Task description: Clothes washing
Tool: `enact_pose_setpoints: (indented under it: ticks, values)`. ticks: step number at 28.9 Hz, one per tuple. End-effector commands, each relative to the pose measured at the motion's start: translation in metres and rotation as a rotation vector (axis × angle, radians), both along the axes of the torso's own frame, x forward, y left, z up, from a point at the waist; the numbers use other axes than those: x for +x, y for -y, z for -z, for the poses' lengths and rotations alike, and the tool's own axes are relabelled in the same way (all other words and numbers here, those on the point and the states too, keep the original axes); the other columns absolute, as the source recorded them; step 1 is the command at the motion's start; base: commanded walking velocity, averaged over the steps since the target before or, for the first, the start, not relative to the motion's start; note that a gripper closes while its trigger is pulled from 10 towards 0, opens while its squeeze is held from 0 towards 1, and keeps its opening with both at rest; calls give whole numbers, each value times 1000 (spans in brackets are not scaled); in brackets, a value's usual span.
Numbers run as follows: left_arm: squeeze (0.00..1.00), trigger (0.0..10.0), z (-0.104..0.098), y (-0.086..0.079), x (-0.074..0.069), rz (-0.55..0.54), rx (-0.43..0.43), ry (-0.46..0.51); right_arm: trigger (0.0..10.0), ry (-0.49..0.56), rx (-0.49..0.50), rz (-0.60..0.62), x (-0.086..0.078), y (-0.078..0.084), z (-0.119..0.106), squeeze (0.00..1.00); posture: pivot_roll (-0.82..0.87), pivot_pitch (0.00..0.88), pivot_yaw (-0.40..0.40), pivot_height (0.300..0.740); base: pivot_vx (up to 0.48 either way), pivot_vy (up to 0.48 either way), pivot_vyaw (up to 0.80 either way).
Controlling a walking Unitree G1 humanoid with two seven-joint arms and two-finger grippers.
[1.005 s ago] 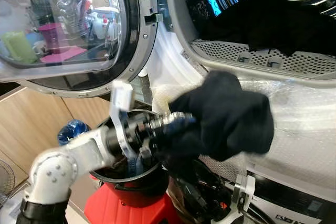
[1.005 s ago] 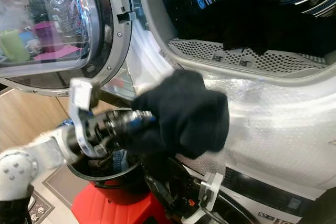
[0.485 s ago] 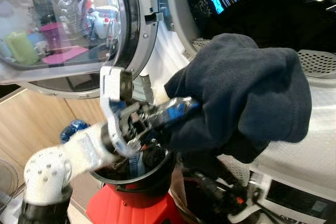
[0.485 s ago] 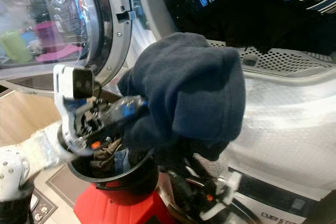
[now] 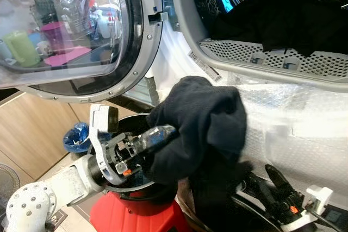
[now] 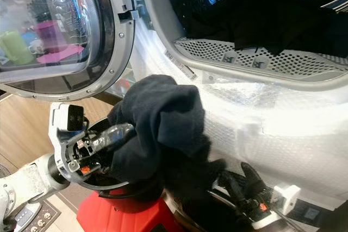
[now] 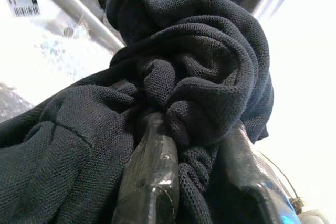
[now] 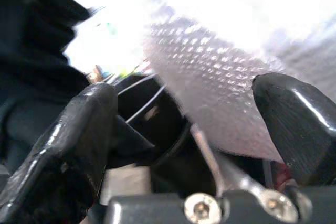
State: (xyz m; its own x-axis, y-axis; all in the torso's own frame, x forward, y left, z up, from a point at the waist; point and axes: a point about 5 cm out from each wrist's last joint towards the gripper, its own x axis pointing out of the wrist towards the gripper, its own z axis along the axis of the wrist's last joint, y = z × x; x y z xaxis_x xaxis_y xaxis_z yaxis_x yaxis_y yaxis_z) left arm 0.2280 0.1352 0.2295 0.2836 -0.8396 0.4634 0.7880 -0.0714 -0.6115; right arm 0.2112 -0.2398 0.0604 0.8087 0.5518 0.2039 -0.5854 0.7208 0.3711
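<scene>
My left gripper (image 7: 199,150) is clamped on a dark navy garment (image 5: 204,126); in the left wrist view both black fingers (image 7: 149,177) press into bunched knit cloth, with folds squeezed between them. I hold the garment just above the black bucket (image 5: 138,186), which sits on a red base (image 5: 133,215). The cloth drapes over my fingers and hangs down past the bucket's rim on the side toward the washer. More clothes lie inside the bucket, under my wrist.

The washer (image 5: 304,129) stands right behind the bucket, its white front wrapped in bubble film. The drum mouth (image 5: 272,4) is above the garment, well clear of it, and dark laundry (image 5: 283,25) already lies inside on the perforated drum wall. The round glass door (image 5: 70,31) is swung open, above the bucket and beside the drum mouth.

My right gripper (image 8: 194,129) is low, in front of the washer's base and beside the bucket, to the right of the hanging cloth. Its two fingers (image 8: 63,150) stand wide apart with nothing between them; the bubble film is blurred just beyond them. In the left eye view its black fingers (image 5: 277,183) point up toward the washer front.
</scene>
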Motion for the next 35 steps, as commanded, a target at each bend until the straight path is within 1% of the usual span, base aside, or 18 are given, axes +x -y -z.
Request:
enact_pose_setpoints:
  ticks: [1,5,6,8,10,11,12,14,16,18,19,21,26,27,28,33,34,35]
  values:
    - [0,0,-9,-3,-1,-3,1,60,10000,-23,-27,-155,-10,-6,-2,0,76,54,142,740,0,0,0]
    - [0,0,-1,-2,-1,16,37,44,10000,-91,-136,-282,-23,-6,5,0,57,53,144,740,0,0,0]
    - [0,0,5,-2,-2,39,67,37,10000,-125,-172,-355,-34,-2,5,0,41,50,149,740,0,0,0]
    - [0,0,9,-3,-2,53,89,31,10000,-140,-173,-402,-41,-2,3,0,36,50,149,740,0,0,0]
    - [0,0,12,-4,-1,60,98,23,10000,-133,-168,-420,-43,-4,0,0,35,50,149,740,0,0,0]
    - [0,0,14,-5,-1,65,103,16,10000,-123,-160,-428,-43,-5,-3,0,32,52,151,740,0,0,0]
    - [0,0,22,-6,2,82,121,-7,10000,-80,-134,-437,-41,-10,-11,0,27,52,153,740,0,0,0]
    - [0,0,30,-6,4,91,143,-32,10000,-34,-107,-435,-37,-14,-19,0,23,51,155,740,0,0,0]
    - [0,0,41,-4,3,143,172,-49,10000,8,-99,-444,-31,-20,-28,0,12,51,163,740,0,0,0]
    - [0,0,44,-3,2,158,177,-53,10000,18,-98,-446,-30,-21,-30,0,12,51,163,740,0,0,0]
    - [0,0,49,0,2,178,183,-65,10000,54,-70,-431,-24,-25,-35,0,12,53,166,740,0,0,0]
    - [0,0,52,6,3,198,182,-69,10000,73,-55,-435,-21,-32,-39,0,10,53,166,740,0,0,0]
    - [0,0,52,11,2,226,174,-62,10000,66,-63,-467,-21,-40,-37,0,8,54,167,740,0,0,0]
    - [0,0,52,17,3,248,157,-58,10000,57,-65,-452,-19,-46,-33,0,8,54,167,740,0,0,0]
    - [0,0,52,19,3,253,153,-57,10000,54,-65,-447,-18,-47,-32,0,9,57,166,740,0,0,0]
    - [0,0,58,28,2,315,150,-66,10000,15,-56,-536,-23,-67,-24,0,10,60,165,740,0,0,0]
    - [0,0,58,30,2,319,148,-67,10000,15,-57,-536,-22,-71,-23,0,10,60,165,740,0,0,0]
    - [0,0,58,30,2,319,148,-67,10000,15,-57,-536,-22,-71,-23,0,10,60,165,740,0,0,0]
